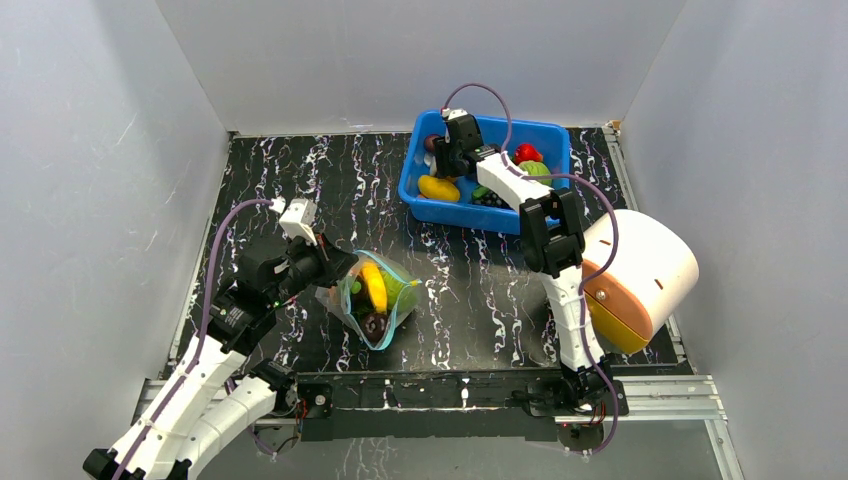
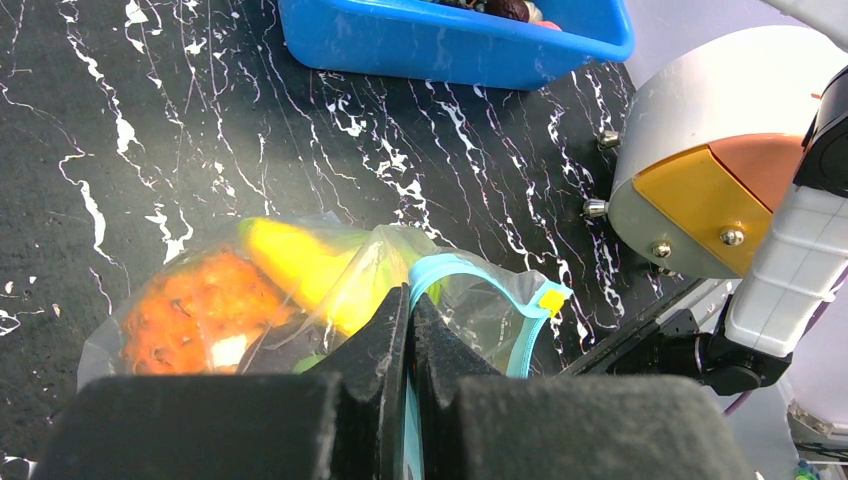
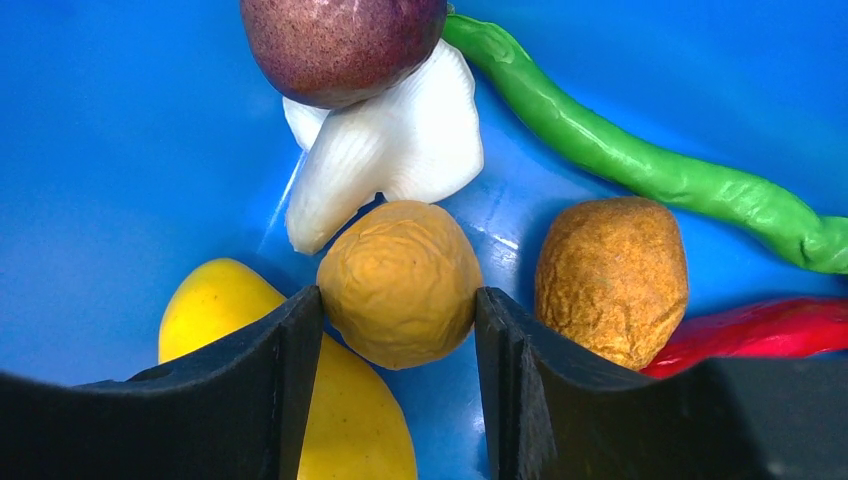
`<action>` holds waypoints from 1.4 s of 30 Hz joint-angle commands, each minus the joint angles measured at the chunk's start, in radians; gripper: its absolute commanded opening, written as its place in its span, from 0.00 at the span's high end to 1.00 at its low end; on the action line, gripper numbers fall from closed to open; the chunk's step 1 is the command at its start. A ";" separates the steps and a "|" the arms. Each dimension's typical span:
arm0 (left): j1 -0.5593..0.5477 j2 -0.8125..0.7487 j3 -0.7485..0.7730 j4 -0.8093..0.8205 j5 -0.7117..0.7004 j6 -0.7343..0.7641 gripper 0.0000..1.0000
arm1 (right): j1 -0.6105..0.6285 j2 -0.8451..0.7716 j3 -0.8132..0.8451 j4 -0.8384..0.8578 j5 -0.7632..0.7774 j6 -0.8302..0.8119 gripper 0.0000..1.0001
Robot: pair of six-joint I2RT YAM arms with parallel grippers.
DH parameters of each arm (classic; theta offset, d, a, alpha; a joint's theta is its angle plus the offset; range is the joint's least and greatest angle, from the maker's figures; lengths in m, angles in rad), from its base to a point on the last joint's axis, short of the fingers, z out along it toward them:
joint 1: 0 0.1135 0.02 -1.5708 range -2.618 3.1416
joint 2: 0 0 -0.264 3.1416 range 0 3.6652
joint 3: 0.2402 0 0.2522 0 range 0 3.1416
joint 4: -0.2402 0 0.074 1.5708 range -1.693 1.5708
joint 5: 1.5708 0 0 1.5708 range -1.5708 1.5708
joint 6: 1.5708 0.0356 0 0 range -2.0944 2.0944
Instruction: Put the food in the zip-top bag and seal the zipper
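The clear zip-top bag (image 1: 375,300) lies on the black marbled table near the left arm, its mouth held apart. Inside it are a yellow banana (image 2: 300,260), an orange bumpy piece (image 2: 200,310) and a dark fruit. My left gripper (image 2: 410,300) is shut on the bag's teal zipper (image 2: 500,300) edge. My right gripper (image 3: 398,295) is down in the blue bin (image 1: 480,215), and both pads touch the sides of a wrinkled tan ball (image 3: 400,280). A yellow fruit (image 3: 220,310) lies under the left finger.
Also in the bin are a brown oval piece (image 3: 612,275), a green bean (image 3: 640,165), a white garlic (image 3: 400,150), a purple ball (image 3: 340,45) and a red chili (image 3: 770,330). A white and orange domed appliance (image 1: 640,275) stands at the table's right edge.
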 commanded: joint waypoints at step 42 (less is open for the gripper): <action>-0.004 0.145 0.137 0.067 -0.045 -0.024 1.00 | 0.070 -1.051 -0.751 0.061 -0.259 0.161 0.67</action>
